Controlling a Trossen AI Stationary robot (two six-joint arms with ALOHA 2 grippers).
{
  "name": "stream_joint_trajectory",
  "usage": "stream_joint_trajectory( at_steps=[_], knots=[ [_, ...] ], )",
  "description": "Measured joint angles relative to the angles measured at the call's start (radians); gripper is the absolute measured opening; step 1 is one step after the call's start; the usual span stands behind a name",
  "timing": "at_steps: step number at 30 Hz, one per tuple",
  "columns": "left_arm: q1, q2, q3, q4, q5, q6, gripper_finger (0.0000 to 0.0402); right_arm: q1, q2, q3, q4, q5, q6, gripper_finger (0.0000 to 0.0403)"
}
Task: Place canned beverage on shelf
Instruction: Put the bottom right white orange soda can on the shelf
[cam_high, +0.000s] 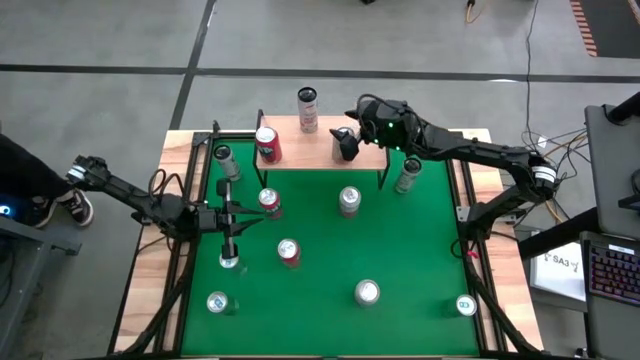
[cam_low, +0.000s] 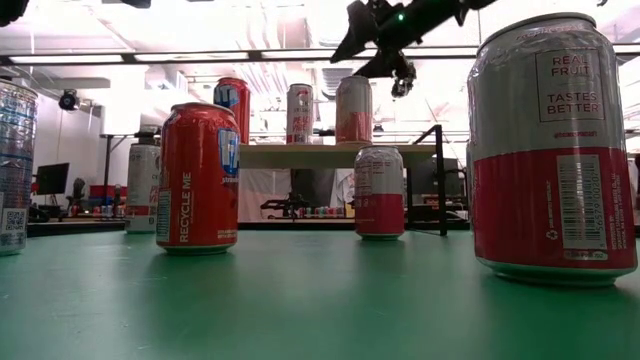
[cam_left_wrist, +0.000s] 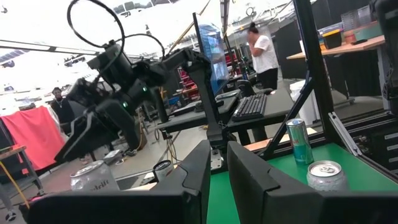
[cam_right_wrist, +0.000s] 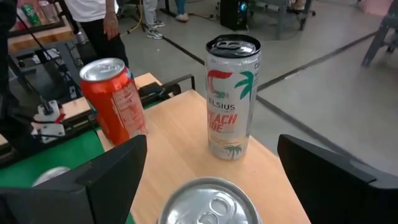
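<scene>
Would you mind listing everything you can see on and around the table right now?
shelf: one, light wood top on black legs, far edge of the table
tall can: one, white, back of shelf
red can: one, red, shelf's left part
silver-topped can: one, on shelf under the right gripper
table cans: nine, red or silver, scattered on green table
people: several, one in white shirt, in the room around
left gripper: shut, over table's left part
right gripper: open, over shelf
</scene>
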Motion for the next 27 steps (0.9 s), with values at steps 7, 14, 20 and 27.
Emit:
stream_joint_trajectory(
  at_steps=[7,14,20,27],
  knots=[
    [0.0,0.0,0.0,0.0,0.0,0.0,0.0038,0.023,0.0,0.07,-0.096,-0.002,0.036,0.0352],
    [0.0,0.0,0.0,0.0,0.0,0.003,0.0038,0.106,0.0,0.084,-0.092,-0.009,-0.026,0.0352],
    [0.0,0.002,0.0,0.0,0.0,0.009,0.0038,0.136,0.0,0.085,-0.101,-0.005,0.061,0.0352],
    [0.0,0.002,0.0,0.0,0.0,0.01,0.0038,0.136,0.0,0.09,-0.186,-0.025,0.155,0.0284]
  ],
)
